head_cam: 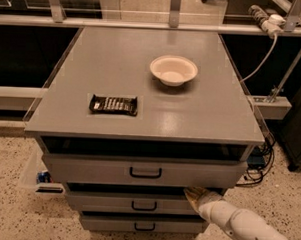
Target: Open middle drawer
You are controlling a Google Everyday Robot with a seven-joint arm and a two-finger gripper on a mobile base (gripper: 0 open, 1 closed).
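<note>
Gripper [193,195] at top edge of middle drawer [107,202], rt of its handle [144,206], under top drawer. Grip state: can't tell.

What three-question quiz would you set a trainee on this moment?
1. True or false: the gripper is on the middle drawer's handle.
2. What lies on the cabinet top, front-left of the bowl? A mug; B wrapped snack bar; C spoon.
3. Which drawer stands out farthest?
Key: 1 false, the gripper sits at that drawer's upper right edge, right of the handle; 2 B; 3 top drawer.
</note>
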